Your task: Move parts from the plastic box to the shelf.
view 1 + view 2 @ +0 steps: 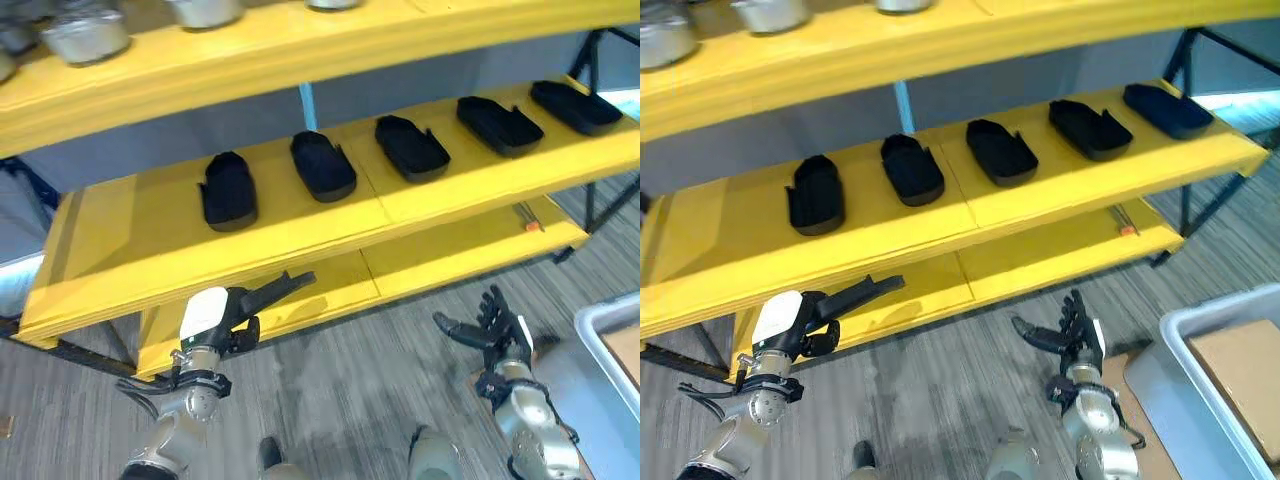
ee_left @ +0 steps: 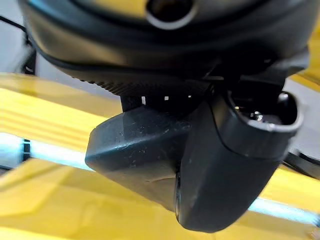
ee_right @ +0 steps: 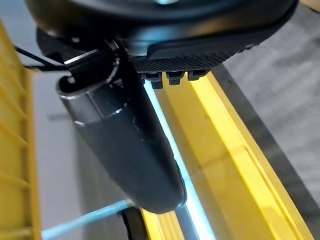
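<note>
We see a yellow shelf (image 1: pixel 300 240) with several boards, and on its middle board five black parts (image 1: pixel 323 165) lie in a row, each apart from its neighbours, running from the left side toward the far right end. On the top board stand some grey metal pots (image 1: pixel 85 35). Our left hand (image 1: pixel 235 310) hangs in front of the lower board's edge, below the row of parts, its fingers closed around a black part that sticks out toward the right and its thumb under a white cover. Our right hand (image 1: pixel 1072 335) is raised over the grey carpet floor (image 1: pixel 350 380), well apart from the shelf, with its fingers spread and relaxed, and it is released and carries nothing. At the right edge the grey plastic box (image 1: pixel 1200 340) stands on the floor, just beside the right arm, with a brown cardboard piece (image 1: pixel 1240 375) lying inside it.
</note>
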Controlling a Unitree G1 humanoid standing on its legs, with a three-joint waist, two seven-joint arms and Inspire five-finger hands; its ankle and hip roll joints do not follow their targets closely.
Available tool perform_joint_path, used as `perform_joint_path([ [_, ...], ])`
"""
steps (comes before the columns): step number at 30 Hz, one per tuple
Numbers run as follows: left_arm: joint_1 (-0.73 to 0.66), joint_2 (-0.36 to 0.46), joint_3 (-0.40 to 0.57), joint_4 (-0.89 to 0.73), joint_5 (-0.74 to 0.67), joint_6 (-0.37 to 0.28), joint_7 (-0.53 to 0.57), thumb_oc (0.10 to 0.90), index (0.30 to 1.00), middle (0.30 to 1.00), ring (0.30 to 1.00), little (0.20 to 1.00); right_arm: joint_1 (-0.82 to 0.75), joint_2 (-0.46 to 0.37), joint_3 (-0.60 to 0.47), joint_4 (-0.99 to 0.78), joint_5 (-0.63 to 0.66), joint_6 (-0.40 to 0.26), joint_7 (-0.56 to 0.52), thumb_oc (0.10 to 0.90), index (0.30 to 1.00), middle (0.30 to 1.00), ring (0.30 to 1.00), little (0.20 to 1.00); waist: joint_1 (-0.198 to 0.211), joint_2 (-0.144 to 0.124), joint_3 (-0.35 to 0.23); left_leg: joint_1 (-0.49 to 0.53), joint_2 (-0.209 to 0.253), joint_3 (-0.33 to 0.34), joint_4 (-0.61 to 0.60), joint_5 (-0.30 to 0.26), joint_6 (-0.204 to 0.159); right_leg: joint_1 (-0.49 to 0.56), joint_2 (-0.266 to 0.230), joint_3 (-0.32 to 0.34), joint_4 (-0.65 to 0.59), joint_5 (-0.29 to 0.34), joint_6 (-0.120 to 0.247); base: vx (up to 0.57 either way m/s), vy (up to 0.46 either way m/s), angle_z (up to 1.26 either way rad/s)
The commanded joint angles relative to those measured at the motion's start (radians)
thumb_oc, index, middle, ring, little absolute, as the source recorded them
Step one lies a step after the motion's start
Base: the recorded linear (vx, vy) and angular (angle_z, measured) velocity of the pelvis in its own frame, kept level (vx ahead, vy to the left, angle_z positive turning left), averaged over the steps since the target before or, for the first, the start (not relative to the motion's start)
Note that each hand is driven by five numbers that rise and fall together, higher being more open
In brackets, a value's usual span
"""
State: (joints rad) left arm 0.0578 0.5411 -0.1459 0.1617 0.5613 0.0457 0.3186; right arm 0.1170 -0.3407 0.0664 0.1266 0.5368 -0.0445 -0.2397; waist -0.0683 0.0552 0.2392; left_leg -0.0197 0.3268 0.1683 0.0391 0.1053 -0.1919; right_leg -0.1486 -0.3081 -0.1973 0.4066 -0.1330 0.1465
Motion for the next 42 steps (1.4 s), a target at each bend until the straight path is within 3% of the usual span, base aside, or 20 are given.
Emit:
perform_joint_path([
  [1, -0.06, 0.072, 0.103, -0.109, 0.026, -0.038, 0.1, 0.4, 0.3, 0.3, 0.3, 0.3, -0.084, -0.022, -0.037, -0.118, 0.004, -0.096, 0.014, 0.9, 1.0, 1.0, 1.0, 1.0, 0.004, -0.006, -0.109, -0.018, 0.062, -0.029, 0.025, 0.019, -0.01, 0.08, 0.012, -0.022, -0.066, -0.06, 0.0, 0.17, 0.295, 0.04],
  [4, -0.05, 0.071, 0.112, -0.111, 0.028, -0.037, 0.107, 0.4, 0.3, 0.3, 0.3, 0.3, -0.075, -0.011, -0.035, -0.123, -0.006, -0.086, 0.023, 0.9, 1.0, 1.0, 1.0, 1.0, 0.01, -0.024, -0.109, -0.023, 0.023, -0.038, 0.079, -0.05, 0.006, 0.14, -0.012, -0.019, -0.142, -0.032, 0.018, 0.11, 0.172, 0.06],
  [11, -0.037, 0.073, 0.121, -0.115, 0.028, -0.033, 0.111, 0.4, 0.3, 0.3, 0.3, 0.3, -0.083, -0.005, -0.033, -0.125, -0.019, -0.078, 0.027, 0.9, 1.0, 1.0, 1.0, 1.0, 0.027, -0.056, -0.101, -0.048, -0.016, -0.062, 0.174, -0.125, 0.019, 0.193, -0.034, -0.011, -0.214, -0.001, 0.042, 0.07, 0.105, 0.01],
  [13, -0.025, 0.075, 0.131, -0.121, 0.025, -0.032, 0.12, 0.4, 0.3, 0.3, 0.3, 0.3, -0.098, -0.003, -0.026, -0.122, -0.025, -0.077, 0.026, 0.9, 1.0, 1.0, 1.0, 1.0, 0.039, -0.066, -0.1, -0.054, -0.032, -0.08, 0.19, -0.158, 0.037, 0.192, -0.042, 0.01, -0.232, 0.019, 0.051, 0.03, 0.13, -0.07],
  [16, -0.031, 0.081, 0.137, -0.142, 0.0, -0.039, 0.132, 0.4, 0.3, 0.3, 0.3, 0.3, -0.121, -0.003, -0.033, -0.132, -0.031, -0.08, 0.015, 0.9, 1.0, 1.0, 1.0, 1.0, 0.05, -0.083, -0.085, -0.127, -0.065, -0.108, 0.312, -0.221, 0.058, 0.21, -0.076, -0.003, -0.25, 0.049, 0.067, -0.01, 0.182, 0.03],
  [18, -0.063, 0.103, 0.124, -0.143, -0.002, -0.043, 0.137, 0.4, 0.3, 0.3, 0.3, 0.3, -0.128, -0.001, -0.042, -0.144, -0.025, -0.088, 0.007, 0.9, 1.0, 1.0, 1.0, 1.0, 0.05, -0.088, -0.081, -0.178, -0.124, -0.102, 0.411, -0.292, 0.084, 0.234, -0.139, -0.024, -0.275, 0.134, 0.086, 0.0, 0.412, 0.2],
  [19, -0.099, 0.119, 0.104, -0.127, 0.009, -0.036, 0.143, 0.4, 0.3, 0.3, 0.3, 0.3, -0.12, 0.014, -0.04, -0.148, -0.007, -0.097, 0.007, 0.9, 1.0, 1.0, 1.0, 1.0, 0.045, -0.088, -0.087, -0.199, -0.171, -0.102, 0.432, -0.327, 0.109, 0.228, -0.189, -0.006, -0.288, 0.253, 0.095, -0.02, 0.323, 0.11],
  [20, -0.1, 0.119, 0.104, -0.126, 0.009, -0.036, 0.143, 0.4, 0.3, 0.3, 0.3, 0.3, -0.12, 0.014, -0.041, -0.148, -0.007, -0.097, 0.007, 0.9, 1.0, 1.0, 1.0, 1.0, 0.045, -0.091, -0.09, -0.203, -0.176, -0.1, 0.429, -0.321, 0.111, 0.225, -0.194, -0.006, -0.292, 0.259, 0.096, -0.03, 0.345, 0.15],
  [22, -0.126, 0.133, 0.089, -0.115, 0.017, -0.029, 0.152, 0.4, 0.3, 0.3, 0.3, 0.3, -0.126, 0.024, -0.024, -0.147, 0.002, -0.102, 0.002, 0.9, 1.0, 1.0, 1.0, 1.0, 0.041, -0.082, -0.095, -0.215, -0.199, -0.09, 0.424, -0.319, 0.143, 0.184, -0.208, 0.006, -0.268, 0.281, 0.061, -0.04, 0.294, 0.2],
  [24, -0.127, 0.134, 0.102, -0.1, 0.023, -0.018, 0.164, 0.4, 0.3, 0.3, 0.3, 0.3, -0.137, 0.028, -0.013, -0.144, -0.023, -0.109, -0.003, 0.9, 1.0, 1.0, 1.0, 1.0, 0.043, -0.063, -0.094, -0.177, -0.205, -0.049, 0.373, -0.305, 0.169, 0.124, -0.152, -0.038, -0.147, 0.175, 0.013, -0.03, 0.483, -0.37],
  [25, -0.106, 0.126, 0.123, -0.109, 0.026, -0.022, 0.158, 0.4, 0.3, 0.3, 0.3, 0.3, -0.143, 0.02, -0.011, -0.139, -0.08, -0.114, -0.01, 0.9, 1.0, 1.0, 1.0, 1.0, 0.037, -0.059, -0.09, -0.11, -0.232, -0.014, 0.272, -0.277, 0.195, 0.071, -0.03, -0.057, -0.069, 0.065, -0.016, 0.0, 0.411, -0.75],
  [26, -0.105, 0.125, 0.124, -0.109, 0.026, -0.022, 0.158, 0.4, 0.3, 0.3, 0.3, 0.3, -0.143, 0.02, -0.011, -0.139, -0.08, -0.114, -0.011, 0.9, 1.0, 1.0, 1.0, 1.0, 0.038, -0.06, -0.089, -0.107, -0.232, -0.013, 0.269, -0.276, 0.195, 0.07, -0.031, -0.056, -0.065, 0.062, -0.017, 0.01, 0.32, -0.72],
  [27, -0.092, 0.12, 0.13, -0.109, 0.025, -0.017, 0.156, 0.4, 0.3, 0.3, 0.3, 0.3, -0.157, 0.028, 0.003, -0.125, -0.051, -0.123, -0.007, 0.9, 1.0, 1.0, 1.0, 1.0, 0.042, -0.057, -0.086, -0.084, -0.241, 0.004, 0.226, -0.26, 0.203, 0.062, 0.009, -0.094, -0.036, 0.015, -0.038, 0.0, 0.102, -0.31],
  [28, -0.083, 0.114, 0.134, -0.114, 0.027, -0.015, 0.149, 0.4, 0.3, 0.3, 0.3, 0.3, -0.158, 0.032, 0.008, -0.112, -0.033, -0.122, -0.001, 0.9, 1.0, 1.0, 1.0, 1.0, 0.038, -0.057, -0.087, -0.066, -0.248, 0.007, 0.199, -0.251, 0.201, 0.058, 0.046, -0.085, -0.034, -0.01, -0.041, 0.02, 0.123, -0.37],
  [30, -0.06, 0.089, 0.14, -0.118, 0.032, -0.019, 0.139, 0.4, 0.3, 0.3, 0.3, 0.3, -0.166, 0.015, 0.018, -0.104, -0.037, -0.121, 0.001, 0.9, 1.0, 1.0, 1.0, 1.0, 0.021, -0.075, -0.095, -0.027, -0.266, 0.009, 0.156, -0.232, 0.198, 0.053, 0.161, -0.02, -0.071, -0.041, -0.061, 0.05, 0.013, -0.31],
  [31, -0.057, 0.085, 0.142, -0.117, 0.035, -0.018, 0.137, 0.4, 0.3, 0.3, 0.3, 0.3, -0.165, 0.012, 0.02, -0.104, -0.041, -0.125, 0.003, 0.9, 1.0, 1.0, 1.0, 1.0, 0.023, -0.081, -0.099, -0.023, -0.267, 0.013, 0.152, -0.23, 0.196, 0.072, 0.183, -0.011, -0.098, -0.045, -0.079, 0.04, -0.034, -0.05],
  [36, -0.048, 0.057, 0.13, -0.115, 0.036, -0.026, 0.119, 0.4, 0.3, 0.3, 0.3, 0.3, -0.157, 0.006, 0.015, -0.098, -0.038, -0.116, 0.0, 0.9, 1.0, 1.0, 1.0, 1.0, 0.016, -0.087, -0.125, 0.004, -0.263, -0.005, 0.1, -0.194, 0.172, 0.123, 0.227, 0.034, -0.225, -0.015, -0.081, 0.05, -0.097, 0.03],
  [38, -0.044, 0.051, 0.129, -0.117, 0.027, -0.039, 0.106, 0.4, 0.3, 0.3, 0.3, 0.3, -0.145, -0.006, -0.004, -0.106, -0.048, -0.111, -0.002, 0.9, 1.0, 1.0, 1.0, 1.0, 0.014, -0.084, -0.151, 0.018, -0.26, -0.013, 0.082, -0.18, 0.161, 0.159, 0.234, 0.026, -0.295, 0.005, -0.078, 0.1, -0.17, 0.1],
  [42, -0.048, 0.045, 0.114, -0.114, 0.011, -0.037, 0.09, 0.4, 0.3, 0.3, 0.3, 0.3, -0.136, -0.013, -0.016, -0.109, -0.046, -0.109, -0.001, 0.9, 1.0, 1.0, 1.0, 1.0, 0.007, -0.077, -0.153, 0.038, -0.25, -0.026, 0.077, -0.178, 0.152, 0.185, 0.237, 0.003, -0.294, -0.011, -0.091, 0.06, -0.129, 0.27],
])
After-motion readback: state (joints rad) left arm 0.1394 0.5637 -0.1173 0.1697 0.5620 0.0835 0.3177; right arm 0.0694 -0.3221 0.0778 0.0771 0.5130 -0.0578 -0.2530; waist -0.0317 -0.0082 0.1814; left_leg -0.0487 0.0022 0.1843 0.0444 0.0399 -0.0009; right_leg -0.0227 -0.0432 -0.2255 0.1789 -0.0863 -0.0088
